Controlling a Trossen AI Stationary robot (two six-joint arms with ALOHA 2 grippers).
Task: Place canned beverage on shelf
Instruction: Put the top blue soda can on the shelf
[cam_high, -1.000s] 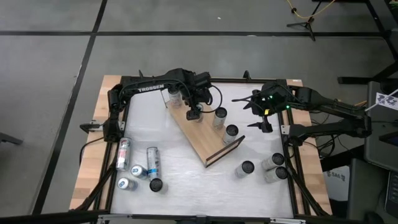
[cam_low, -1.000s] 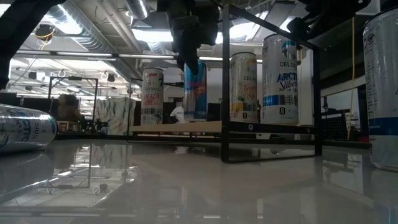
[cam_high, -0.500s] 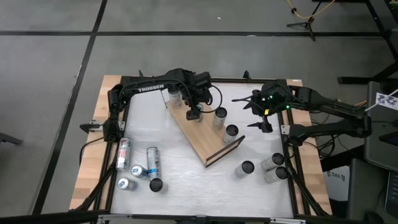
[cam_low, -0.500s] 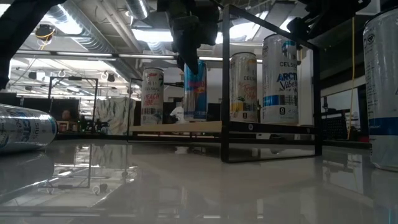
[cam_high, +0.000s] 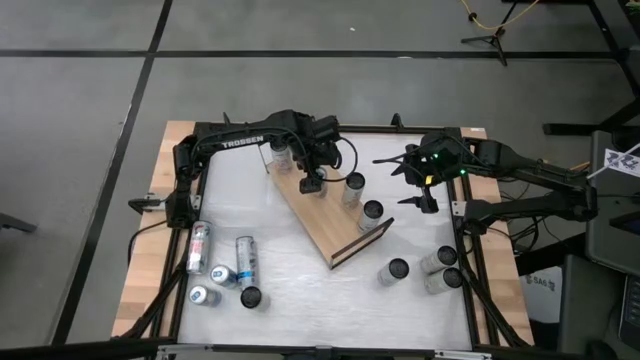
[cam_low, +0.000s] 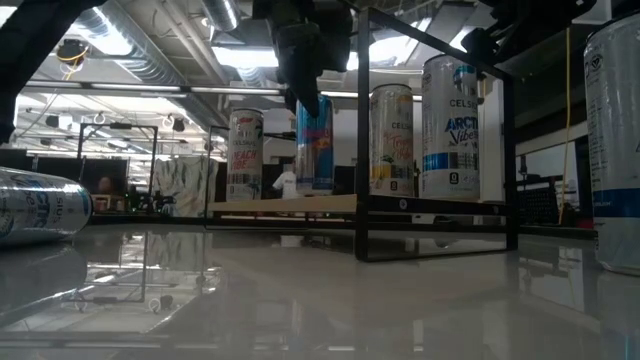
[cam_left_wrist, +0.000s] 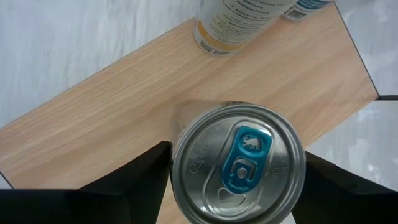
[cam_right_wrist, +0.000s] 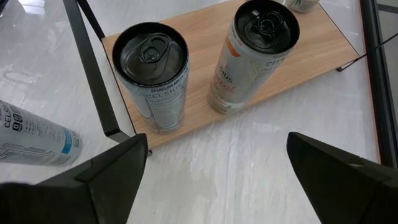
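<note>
The left gripper (cam_high: 313, 183) holds a blue can (cam_left_wrist: 237, 163) between its 2 dark fingers (cam_left_wrist: 134, 177), upright on the shelf (cam_high: 322, 215). The can is a smooth metal cylinder with a round silver top and a blue pull tab. The shelf is a long flat board of light wood with fine grain, and thin black wire rails stand at its short ends.

Just beyond the fingers, the left wrist view shows the base of a pale can (cam_left_wrist: 239, 23) on the same board. The low view shows the printed sides of the cans. The high view shows 4 cans in a row on the board.

The right gripper (cam_high: 421, 192) hangs beside the shelf with its fingers spread wide and holds nothing.

The table (cam_high: 300, 290) is white and glossy and reflects the cans. Behind it, the room has ceiling pipes and bright lamps.
</note>
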